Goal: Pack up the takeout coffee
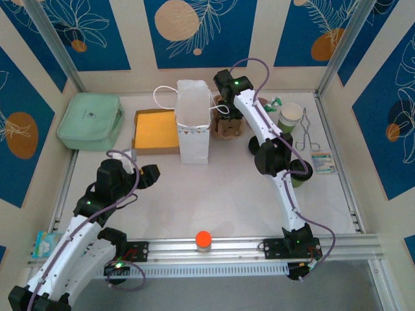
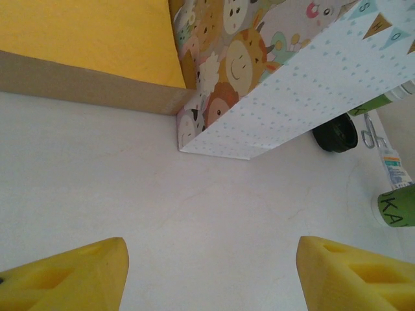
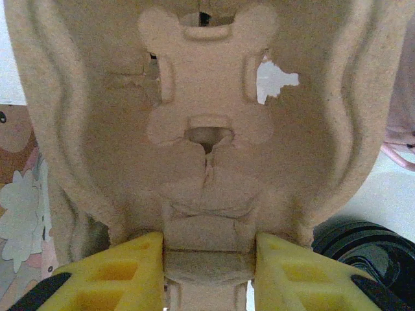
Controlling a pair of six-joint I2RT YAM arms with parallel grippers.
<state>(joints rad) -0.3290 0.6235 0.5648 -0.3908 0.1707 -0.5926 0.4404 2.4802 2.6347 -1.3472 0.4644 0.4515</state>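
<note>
Takeout coffee, a small olive-green paper cup with round black plastic lid (image 1: pixel 299 172), is in neither grip. Right gripper (image 3: pixel 209 253) pinches the brown moulded-pulp carrier (image 3: pixel 207 129); left gripper (image 2: pixel 211 253) hangs open. The cup stands upright, long axis vertical, lid up, beside the right arm (image 1: pixel 269 155) at its elbow.

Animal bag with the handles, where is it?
In the top view, the white gift bag stands upright at the table's back middle, between the yellow box on its left and the brown pulp cup carrier on its right.

One pulp carrier (image 3: pixel 97 129), one gift bag (image 1: pixel 193 126), one yellow box (image 1: pixel 155 129).
</note>
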